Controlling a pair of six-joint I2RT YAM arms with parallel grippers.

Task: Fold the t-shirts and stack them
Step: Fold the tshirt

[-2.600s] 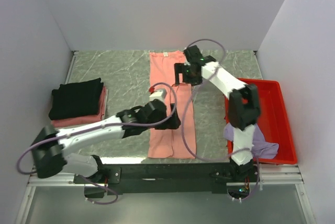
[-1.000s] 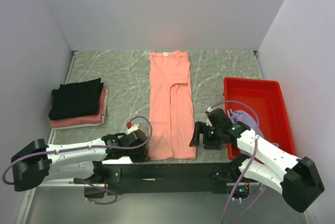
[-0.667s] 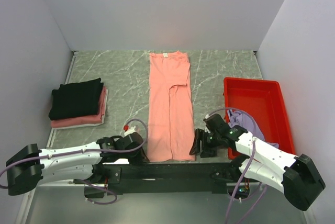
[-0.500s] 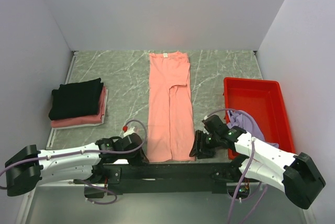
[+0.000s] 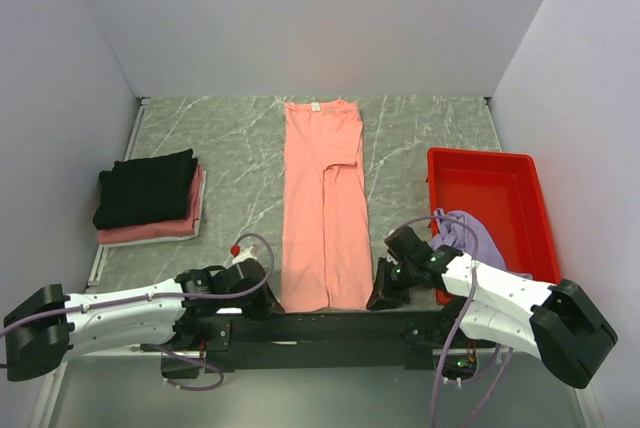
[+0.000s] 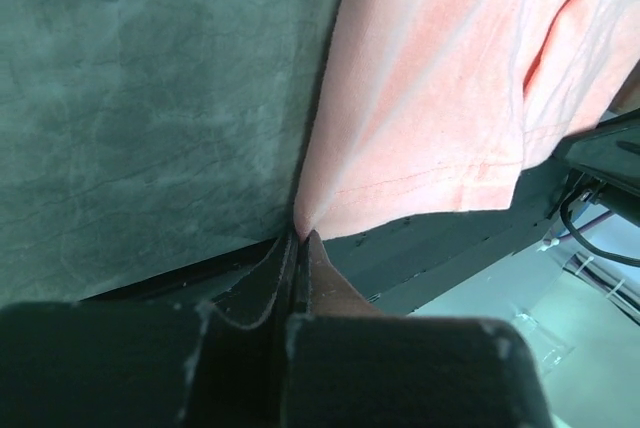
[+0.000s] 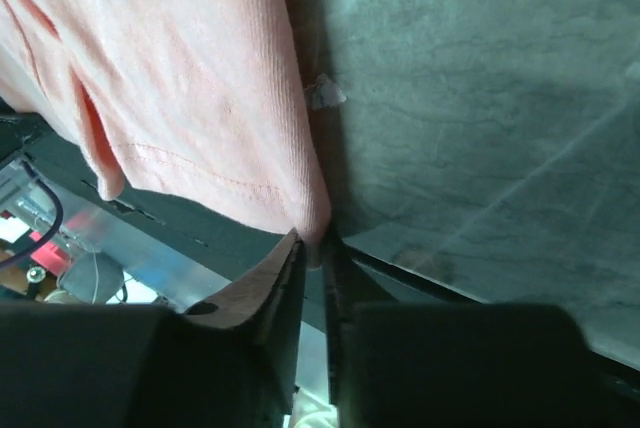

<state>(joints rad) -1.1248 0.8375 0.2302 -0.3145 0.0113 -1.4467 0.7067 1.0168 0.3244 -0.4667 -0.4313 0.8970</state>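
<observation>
A salmon-pink t-shirt [image 5: 322, 198], folded into a long strip, lies down the middle of the table with its neck label at the far end. My left gripper [image 5: 268, 300] is shut on the hem's near left corner; the left wrist view shows the t-shirt [image 6: 430, 98] pinched at the left gripper's tips [image 6: 298, 236]. My right gripper [image 5: 377, 298] is shut on the near right corner, where the salmon cloth [image 7: 180, 78] is nipped between the right gripper's jaws [image 7: 318, 248]. A black t-shirt [image 5: 146, 188] lies folded on a pink one [image 5: 150, 230] at the left.
A red tray [image 5: 480, 154] stands at the right with a crumpled lavender t-shirt [image 5: 470, 233] in its near end. The black rail of the arm bases [image 5: 320, 326] runs just below the shirt's hem. Grey walls close in the table on three sides.
My right gripper has closed from wide open onto the hem's right corner. Both grippers have moved a long way toward the near edge. The left gripper has also closed from wide open.
</observation>
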